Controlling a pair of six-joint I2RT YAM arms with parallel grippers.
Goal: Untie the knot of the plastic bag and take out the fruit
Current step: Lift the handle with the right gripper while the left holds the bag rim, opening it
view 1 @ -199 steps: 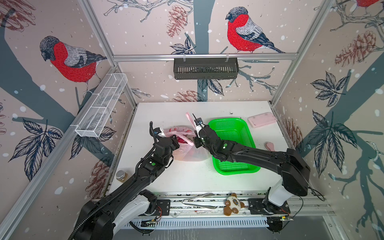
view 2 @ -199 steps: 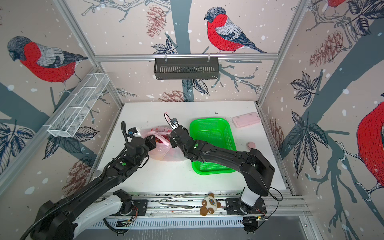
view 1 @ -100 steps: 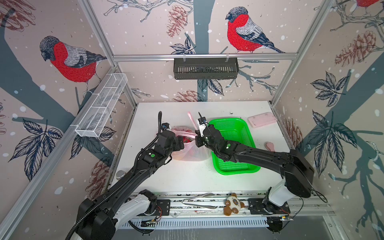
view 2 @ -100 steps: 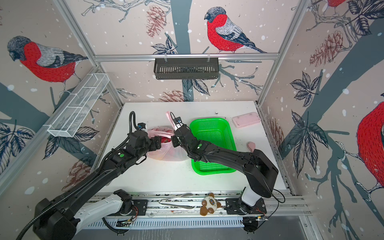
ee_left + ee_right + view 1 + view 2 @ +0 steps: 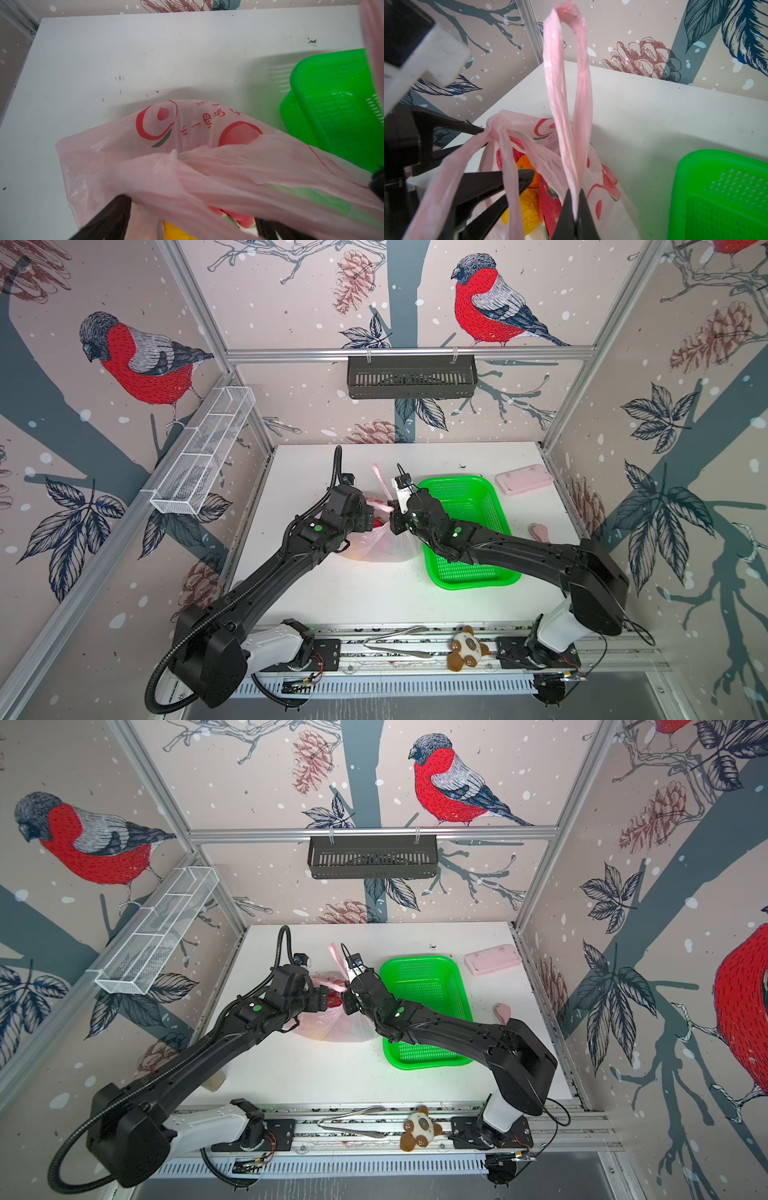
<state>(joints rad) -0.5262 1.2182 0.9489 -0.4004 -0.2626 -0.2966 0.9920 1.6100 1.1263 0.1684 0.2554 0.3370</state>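
The pink plastic bag [image 5: 386, 545] [image 5: 336, 1029] lies left of the green basket. My right gripper [image 5: 576, 193] [image 5: 392, 515] is shut on one loop handle [image 5: 566, 83], which stands up from the bag. The bag's other handle trails over my left gripper's fingers [image 5: 496, 182]. My left gripper [image 5: 191, 224] [image 5: 371, 519] is open at the bag's mouth, with thin plastic draped across its fingers. Fruit shows inside: an orange citrus [image 5: 527, 166], a yellow one [image 5: 529, 207] [image 5: 176, 232] and a red one with green scales [image 5: 550, 201].
A green basket [image 5: 469, 531] [image 5: 432, 990] stands right of the bag, under my right arm. At the back right lies a flat pink case [image 5: 523, 480], with a small pink object [image 5: 540, 531] near the right edge. Tongs [image 5: 399, 640] and a toy bear [image 5: 467, 649] lie on the front rail.
My left gripper has opened wide and moved forward to the bag's mouth. My right gripper stays shut on the loop handle, shifted slightly right.
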